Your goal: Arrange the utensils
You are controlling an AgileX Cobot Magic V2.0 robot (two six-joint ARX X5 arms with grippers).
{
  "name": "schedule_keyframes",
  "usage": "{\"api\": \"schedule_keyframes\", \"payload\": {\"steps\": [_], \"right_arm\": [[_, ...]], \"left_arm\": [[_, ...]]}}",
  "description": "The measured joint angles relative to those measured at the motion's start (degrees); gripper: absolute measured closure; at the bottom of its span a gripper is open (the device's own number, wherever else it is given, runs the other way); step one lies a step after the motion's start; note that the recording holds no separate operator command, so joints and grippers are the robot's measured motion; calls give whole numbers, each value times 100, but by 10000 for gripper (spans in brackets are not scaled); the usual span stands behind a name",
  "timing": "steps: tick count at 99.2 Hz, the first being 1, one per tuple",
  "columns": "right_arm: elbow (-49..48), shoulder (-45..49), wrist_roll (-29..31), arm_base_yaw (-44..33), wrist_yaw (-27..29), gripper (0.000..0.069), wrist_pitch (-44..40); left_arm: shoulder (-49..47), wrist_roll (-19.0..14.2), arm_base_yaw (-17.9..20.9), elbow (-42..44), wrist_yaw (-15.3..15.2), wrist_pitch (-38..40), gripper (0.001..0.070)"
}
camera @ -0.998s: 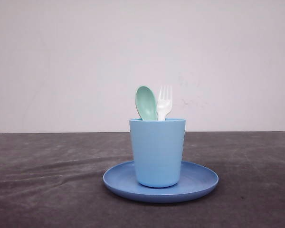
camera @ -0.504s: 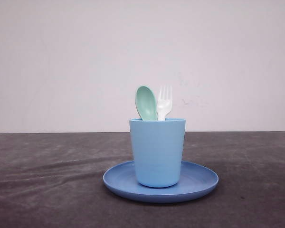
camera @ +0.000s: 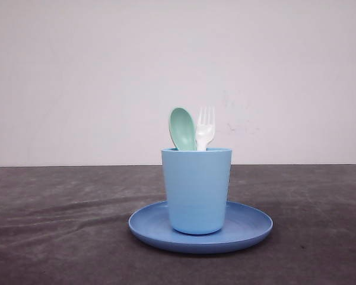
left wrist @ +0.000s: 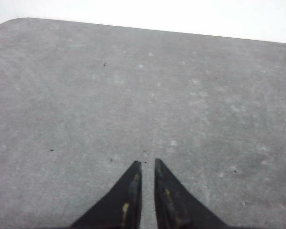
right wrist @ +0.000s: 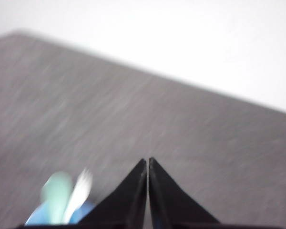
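Dark grey table (camera: 59, 237) runs the width of the front view, pale wall behind; at centre sits the round blue plate (camera: 249, 228), and on it, upright and touching its floor, the light blue cup (camera: 196, 190). In the cup stand both utensils, long axes near vertical, handles down inside and hidden, heads above the rim: mint-green spoon (camera: 182, 129) on the left, white fork (camera: 205, 127) just beside it on the right, tines up; whether the two touch I can't tell.

Left gripper (left wrist: 147, 162): fingers nearly together, a thin slit between the tips, nothing held, over bare table w/ no task thing near it in the left wrist view. Right gripper (right wrist: 148, 160): fingers pressed together, nothing between them; the right wrist view is blurred, but spoon (right wrist: 57, 193) and fork (right wrist: 81, 188) show low and off to one side of the tips, cup rim (right wrist: 35, 219) under them; so the right arm looks the nearer of the two.

Judgement: w/ both pieces standing in the cup, the sorting looks done or close to it; any further pick would need a near-vertical lift out of the cup, jaws opened first.
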Motion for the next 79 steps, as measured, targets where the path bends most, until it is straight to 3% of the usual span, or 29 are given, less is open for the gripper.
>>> {"api": "schedule_keyframes", "payload": {"steps": [33, 47, 62, 79], "right_arm": [[-393, -162, -496, -2540, -1821, 686, 389], [-1198, -667, -503, -3250, -1947, 686, 942], [-2371, -1429, -485, -3611, -1980, 686, 1790], [-3748, -2317, -341, -3945, -1980, 686, 2197]], "left_arm": [[0, 0, 0, 0, 0, 2, 686], [0, 2, 0, 0, 0, 2, 686], [0, 2, 0, 0, 0, 2, 686], [0, 2, 0, 0, 0, 2, 686]]}}
